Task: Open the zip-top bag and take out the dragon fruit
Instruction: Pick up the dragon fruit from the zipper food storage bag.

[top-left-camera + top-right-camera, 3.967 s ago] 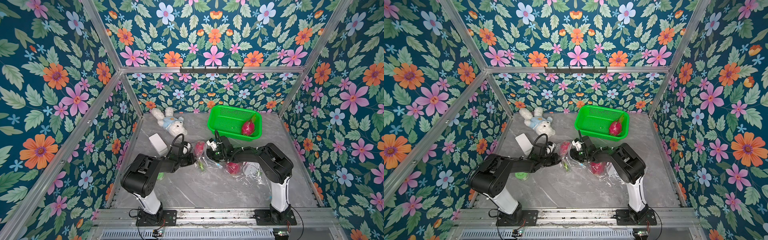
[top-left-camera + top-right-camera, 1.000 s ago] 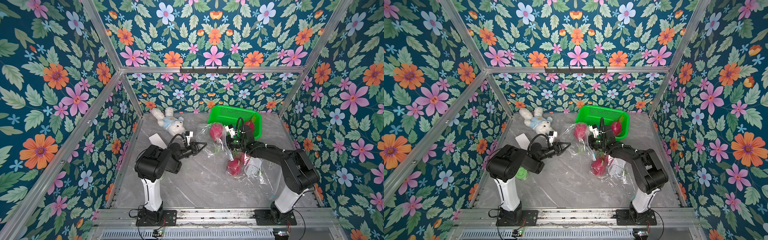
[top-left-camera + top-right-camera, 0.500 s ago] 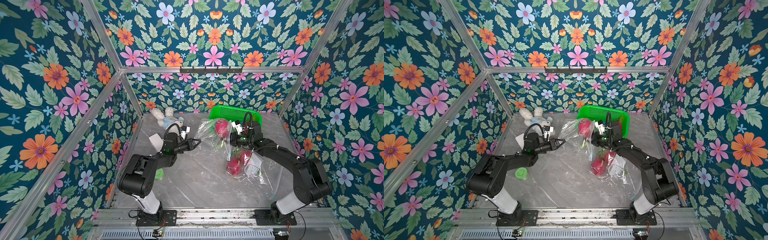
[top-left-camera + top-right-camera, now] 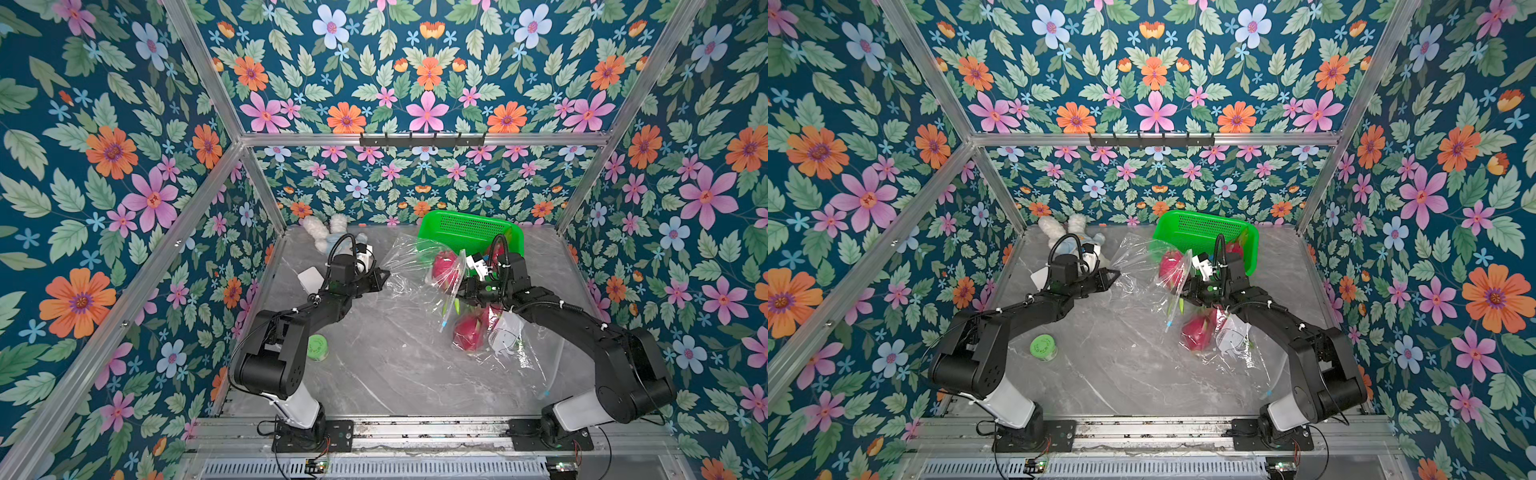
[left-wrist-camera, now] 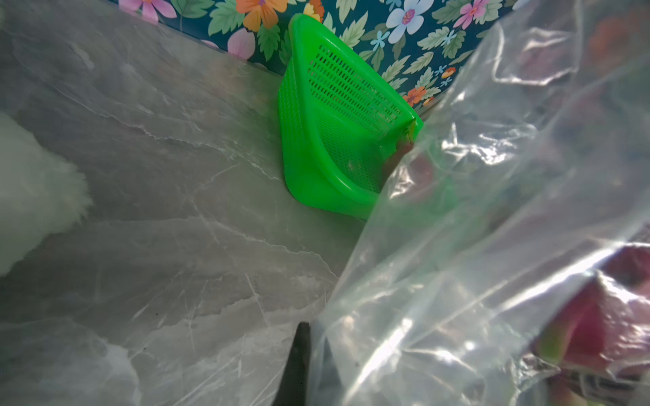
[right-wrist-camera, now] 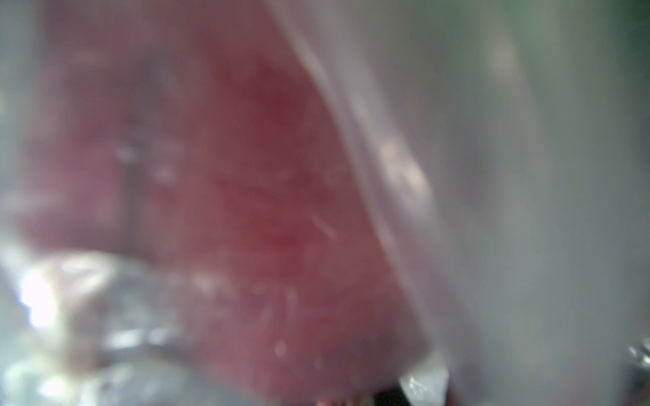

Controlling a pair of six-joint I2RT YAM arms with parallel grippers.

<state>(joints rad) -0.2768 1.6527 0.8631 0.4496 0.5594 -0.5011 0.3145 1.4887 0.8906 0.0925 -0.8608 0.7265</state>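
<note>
The clear zip-top bag (image 4: pixel 415 270) hangs above the table, stretched between both grippers. One magenta dragon fruit (image 4: pixel 443 268) sits inside it near the right gripper. My left gripper (image 4: pixel 385 274) is shut on the bag's left edge; in the left wrist view the plastic (image 5: pixel 457 246) passes between the black fingers (image 5: pixel 297 365). My right gripper (image 4: pixel 460 291) pinches the bag's right side, its fingertips hidden by plastic. The right wrist view is filled by a blurred pink dragon fruit (image 6: pixel 246 211). More dragon fruit (image 4: pixel 467 332) lie in loose plastic on the table.
A green basket (image 4: pixel 457 228) stands at the back right with a pink fruit (image 4: pixel 498 249) half hidden behind my right wrist. A white plush toy (image 4: pixel 328 232), a white card (image 4: pixel 309 278) and a green round lid (image 4: pixel 318 347) lie on the left side.
Four seconds ago both grippers were low on the table. They have since lifted the bag, drawn apart and moved back, the right one toward the basket, stretching the plastic.
</note>
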